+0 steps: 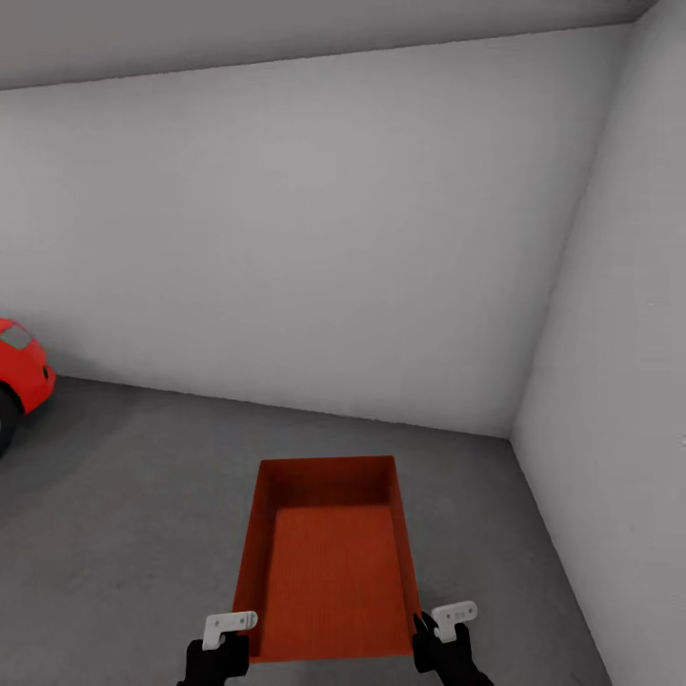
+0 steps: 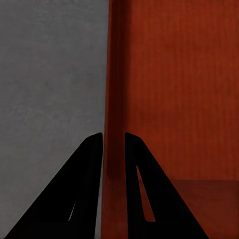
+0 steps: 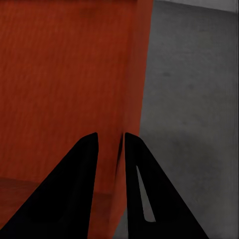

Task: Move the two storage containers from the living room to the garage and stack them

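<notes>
I count one storage container (image 1: 329, 562) here, held over the garage floor (image 1: 133, 534) with my left gripper (image 2: 113, 142) and right gripper (image 3: 110, 142) each pinching a side wall. One red car (image 1: 19, 376) sits far left; pale walls (image 1: 314, 229) close the corner ahead

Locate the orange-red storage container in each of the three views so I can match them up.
Head view: storage container low centre, held between both grippers over the grey floor.
Left wrist view: its side wall runs between the left gripper fingers.
Right wrist view: its wall sits between the right gripper fingers.
Shared landmark: the grey floor.
</notes>
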Controlling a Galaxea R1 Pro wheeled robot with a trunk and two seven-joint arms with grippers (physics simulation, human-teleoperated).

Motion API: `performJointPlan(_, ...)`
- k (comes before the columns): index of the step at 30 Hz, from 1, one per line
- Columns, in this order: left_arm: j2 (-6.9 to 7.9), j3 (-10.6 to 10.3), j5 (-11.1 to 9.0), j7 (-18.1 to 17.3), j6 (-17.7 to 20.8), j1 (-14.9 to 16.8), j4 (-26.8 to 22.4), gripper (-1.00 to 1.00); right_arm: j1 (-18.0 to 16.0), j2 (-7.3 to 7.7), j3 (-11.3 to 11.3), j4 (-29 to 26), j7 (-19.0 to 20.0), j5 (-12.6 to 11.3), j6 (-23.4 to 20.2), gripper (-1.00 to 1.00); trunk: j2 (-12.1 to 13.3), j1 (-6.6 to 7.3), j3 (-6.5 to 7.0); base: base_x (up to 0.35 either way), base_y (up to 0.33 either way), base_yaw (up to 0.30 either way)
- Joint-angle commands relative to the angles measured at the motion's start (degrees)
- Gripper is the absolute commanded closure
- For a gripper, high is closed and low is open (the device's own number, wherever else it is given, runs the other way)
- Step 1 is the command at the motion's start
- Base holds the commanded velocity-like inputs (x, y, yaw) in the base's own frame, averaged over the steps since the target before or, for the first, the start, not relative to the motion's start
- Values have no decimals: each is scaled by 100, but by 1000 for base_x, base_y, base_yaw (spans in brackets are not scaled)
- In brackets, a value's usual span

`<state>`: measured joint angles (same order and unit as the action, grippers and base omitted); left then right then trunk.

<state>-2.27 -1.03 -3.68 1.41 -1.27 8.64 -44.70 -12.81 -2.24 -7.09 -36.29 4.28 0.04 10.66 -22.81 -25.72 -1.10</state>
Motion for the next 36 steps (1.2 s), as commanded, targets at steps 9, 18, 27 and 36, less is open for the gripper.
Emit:
performJointPlan(9,-133,-131,-17,26,-13,6,-13,100,-2,-5,-443,26,29,-21,15,100,-11,-6,-11,329,0,-280)
performJointPlan(18,-133,-132,-19,26,-13,6,-13,100,-2,-5,-443,26,29,-21,15,100,-11,-6,-11,319,0,-274)
performJointPlan(27,-139,-133,-14,26,-22,6,-13,100,-2,-5,-443,26,29,-21,15,100,-11,-6,-11,44,0,-246)
performJointPlan(36,-142,-132,-11,26,-22,6,-13,100,-2,-5,-443,26,29,-13,15,100,-11,-6,-11,1,0,-2)
